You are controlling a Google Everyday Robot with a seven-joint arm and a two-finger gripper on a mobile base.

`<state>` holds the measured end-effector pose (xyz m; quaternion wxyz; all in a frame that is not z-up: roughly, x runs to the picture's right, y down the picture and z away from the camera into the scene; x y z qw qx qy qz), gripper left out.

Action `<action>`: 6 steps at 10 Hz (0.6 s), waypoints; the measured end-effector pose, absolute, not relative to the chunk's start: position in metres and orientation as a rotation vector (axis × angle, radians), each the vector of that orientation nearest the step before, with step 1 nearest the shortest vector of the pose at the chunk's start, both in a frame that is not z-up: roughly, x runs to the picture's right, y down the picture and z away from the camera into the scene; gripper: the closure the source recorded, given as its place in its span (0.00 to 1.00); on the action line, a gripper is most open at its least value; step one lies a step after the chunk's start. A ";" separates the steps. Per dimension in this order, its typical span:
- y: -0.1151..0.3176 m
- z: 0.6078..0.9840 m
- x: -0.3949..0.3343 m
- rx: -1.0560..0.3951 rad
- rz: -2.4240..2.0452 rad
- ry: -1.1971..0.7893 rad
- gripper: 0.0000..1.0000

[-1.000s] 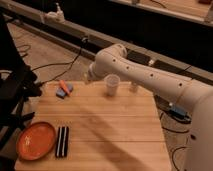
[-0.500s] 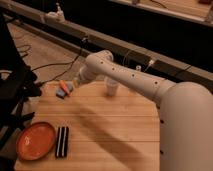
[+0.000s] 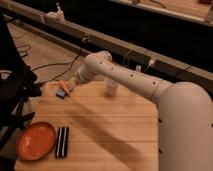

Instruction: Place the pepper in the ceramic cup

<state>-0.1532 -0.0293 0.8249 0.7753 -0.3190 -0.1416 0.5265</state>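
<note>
The small orange-red pepper (image 3: 65,85) lies at the table's far left, touching a blue rectangular block (image 3: 62,93). The pale ceramic cup (image 3: 111,88) stands upright near the far edge, partly hidden behind my white arm. My gripper (image 3: 73,82) is at the far left of the table, right beside the pepper and left of the cup.
A round orange plate (image 3: 36,141) sits at the near left with a dark ridged block (image 3: 62,141) beside it. My arm (image 3: 130,80) spans the far side of the wooden table (image 3: 110,135). A slim clear bottle (image 3: 138,68) stands behind the arm. Dark equipment stands left of the table.
My arm has swung left, carrying the gripper from beside the cup to the pepper and blue block. The cup, plate and blocks have not moved.
</note>
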 end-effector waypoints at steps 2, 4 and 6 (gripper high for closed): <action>-0.032 0.845 -0.160 -0.691 1.145 -0.303 0.47; -0.033 0.867 -0.171 -0.707 1.148 -0.310 0.47; -0.037 0.896 -0.181 -0.722 1.164 -0.329 0.47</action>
